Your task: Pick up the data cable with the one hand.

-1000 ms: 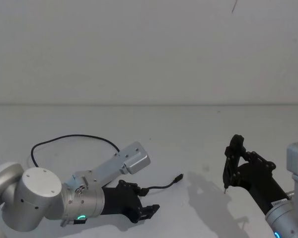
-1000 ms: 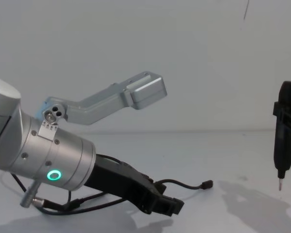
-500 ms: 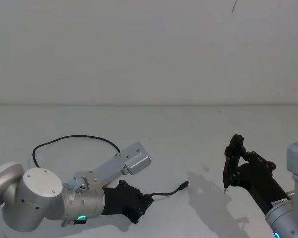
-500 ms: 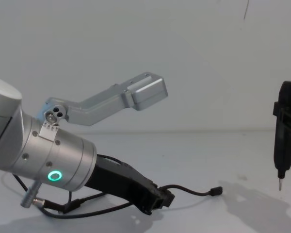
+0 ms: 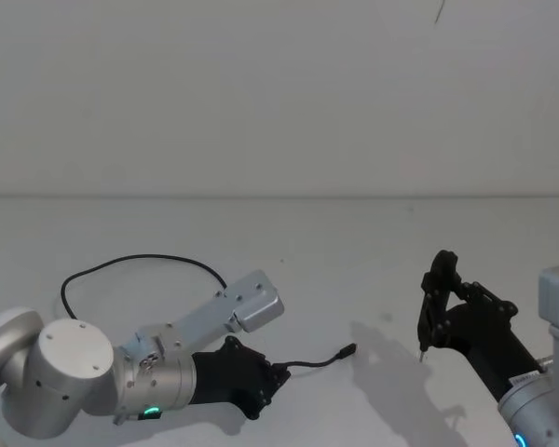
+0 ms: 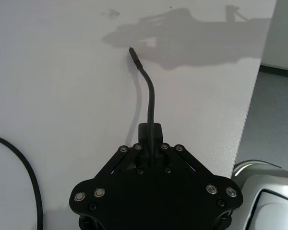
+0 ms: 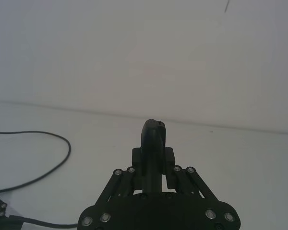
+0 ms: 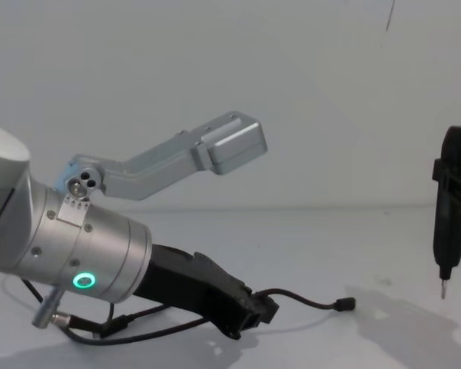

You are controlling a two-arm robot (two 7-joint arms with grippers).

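Note:
The data cable (image 5: 140, 257) is a thin black lead that loops over the white table on the left and runs under my left arm to a small plug (image 5: 347, 351). My left gripper (image 5: 272, 377), black and angular on a silver wrist with a green ring light, is shut on the cable a short way behind that plug. The left wrist view shows the cable (image 6: 150, 96) sticking out from between the closed fingers (image 6: 150, 139). From the chest, the free end (image 8: 307, 301) arcs just above the table beyond the gripper (image 8: 261, 310).
My right gripper (image 5: 440, 303) stands at the right, shut on a black pen-shaped tool (image 8: 449, 223) whose metal tip points down above the table. The table's right edge (image 6: 252, 100) drops to a grey floor. A plain white wall is behind.
My left gripper's fingers, open around the cable a second ago, have shut on it. The plug end has swung right and the gripper has stayed at about the same height. The right arm has not moved.

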